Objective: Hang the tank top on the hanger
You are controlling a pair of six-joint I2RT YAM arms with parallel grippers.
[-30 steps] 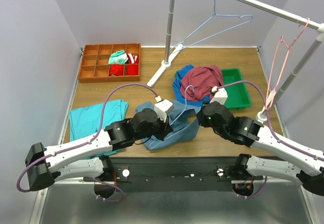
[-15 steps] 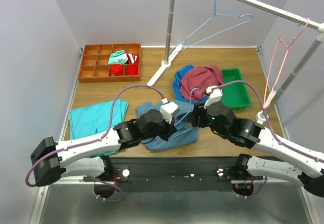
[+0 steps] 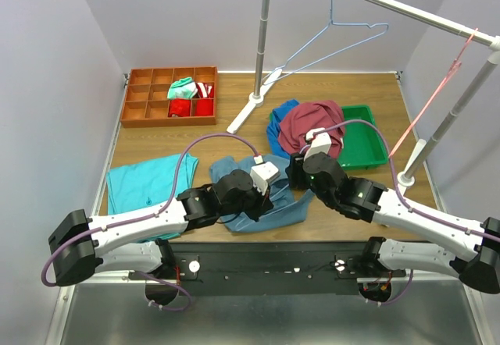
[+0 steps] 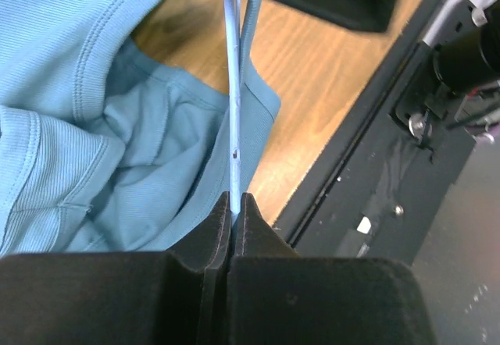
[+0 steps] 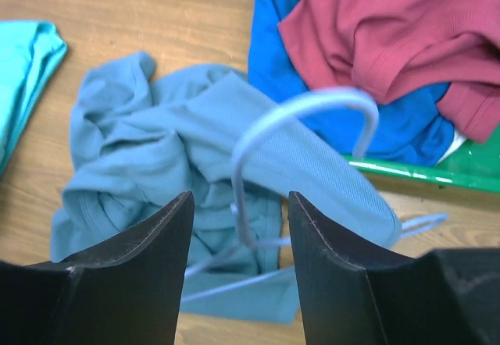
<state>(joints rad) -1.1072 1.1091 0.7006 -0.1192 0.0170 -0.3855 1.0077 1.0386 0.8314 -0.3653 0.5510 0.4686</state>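
The slate-blue tank top (image 3: pixel 251 204) lies crumpled on the table near the front edge; it also shows in the right wrist view (image 5: pixel 148 165) and the left wrist view (image 4: pixel 86 119). My left gripper (image 3: pixel 270 197) is shut on a wire of the light-blue hanger (image 4: pixel 234 119), which lies over the tank top; its jaws (image 4: pixel 233 198) pinch the wire. The hanger's hook (image 5: pixel 308 107) stands up in the right wrist view. My right gripper (image 5: pixel 238 197) is open just above that hook, touching nothing; in the top view the right gripper (image 3: pixel 295 170) is beside the left one.
A second light-blue hanger (image 3: pixel 337 31) hangs on the rail at the back, a pink-red hanger (image 3: pixel 428 101) at the right. A maroon shirt (image 3: pixel 312 122) and royal-blue garment (image 3: pixel 275 130) lie by the green bin (image 3: pixel 366 142). An orange divided tray (image 3: pixel 148 99) and teal garment (image 3: pixel 147 183) are at the left.
My left gripper moved right with the hanger. My right gripper moved left over the hanger's hook. The pink-red hanger swung on the rail.
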